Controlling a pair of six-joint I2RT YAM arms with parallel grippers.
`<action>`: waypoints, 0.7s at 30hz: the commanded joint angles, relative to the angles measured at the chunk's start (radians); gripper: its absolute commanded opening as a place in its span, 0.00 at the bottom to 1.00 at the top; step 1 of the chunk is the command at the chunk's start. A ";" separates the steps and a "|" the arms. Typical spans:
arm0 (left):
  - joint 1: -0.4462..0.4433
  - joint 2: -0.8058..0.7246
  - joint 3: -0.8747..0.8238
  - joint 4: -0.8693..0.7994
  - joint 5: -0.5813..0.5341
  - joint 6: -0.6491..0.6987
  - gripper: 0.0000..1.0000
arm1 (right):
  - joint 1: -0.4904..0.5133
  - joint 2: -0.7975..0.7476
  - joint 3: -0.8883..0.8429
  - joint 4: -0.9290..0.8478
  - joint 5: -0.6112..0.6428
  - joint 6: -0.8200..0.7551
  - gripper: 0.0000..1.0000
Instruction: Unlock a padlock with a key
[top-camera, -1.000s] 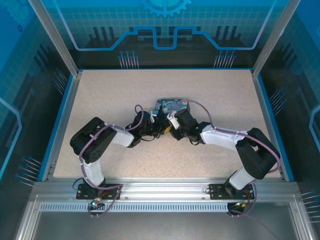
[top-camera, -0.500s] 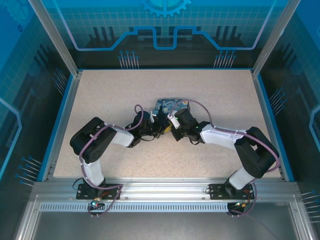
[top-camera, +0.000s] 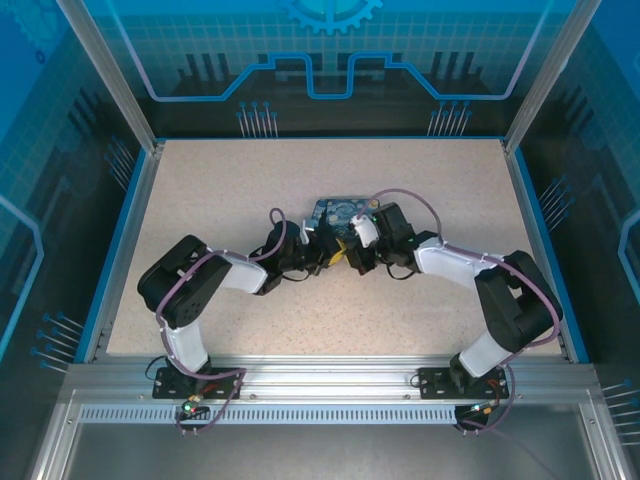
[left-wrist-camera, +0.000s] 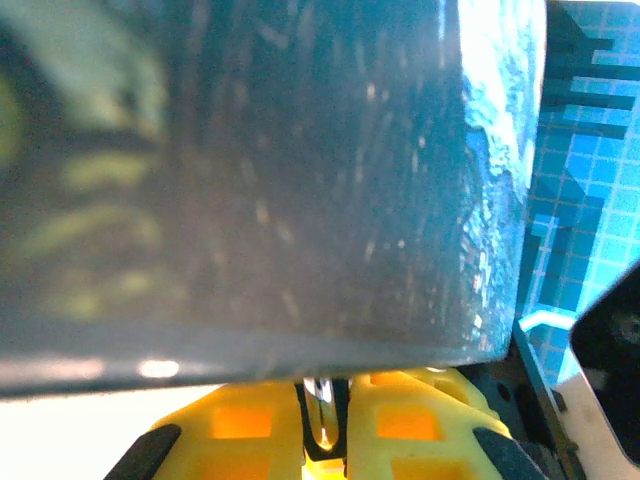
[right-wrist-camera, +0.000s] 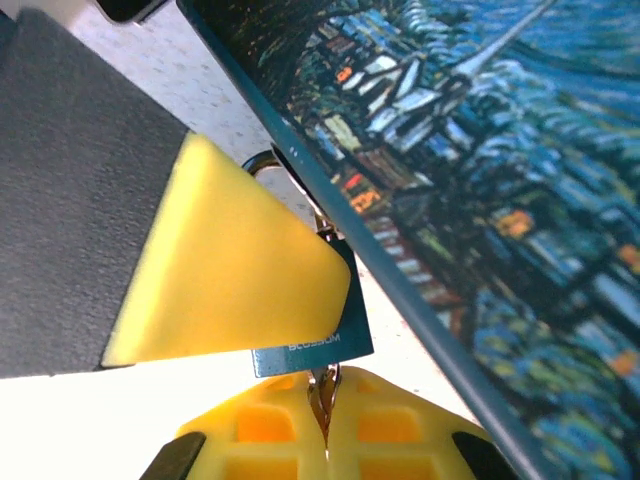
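The padlock (right-wrist-camera: 312, 346) is small and bluish-grey, hanging at the edge of the painted tin (right-wrist-camera: 480, 180). My left gripper (left-wrist-camera: 322, 388) is shut on it, and a thin strip of its metal (left-wrist-camera: 322, 420) shows between the yellow fingers. One left finger (right-wrist-camera: 230, 280) covers most of the lock body in the right wrist view. The key (right-wrist-camera: 323, 386) enters the padlock's underside. My right gripper (right-wrist-camera: 326, 402) is shut on the key just below the lock. From above, the left gripper (top-camera: 326, 253) and the right gripper (top-camera: 346, 252) meet tip to tip at the tin's near edge.
The tin (top-camera: 338, 209) lies at the table's middle, its dark side wall (left-wrist-camera: 250, 180) close over my left fingers. The speckled table (top-camera: 230, 190) is bare around it, bounded by a blue rim (top-camera: 130, 230) and glass walls.
My right wrist has swung to the right and turned beside the tin, and its jaws have closed on the key. The left arm has stayed still.
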 joint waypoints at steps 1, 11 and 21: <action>0.001 -0.008 -0.001 -0.037 0.009 0.011 0.00 | -0.069 0.005 0.035 0.093 -0.337 0.121 0.00; 0.000 -0.008 -0.003 -0.043 0.004 0.021 0.00 | -0.149 0.062 0.023 0.169 -0.506 0.234 0.00; 0.001 -0.004 -0.004 -0.044 0.000 0.025 0.00 | -0.163 0.011 -0.022 0.092 -0.357 0.218 0.48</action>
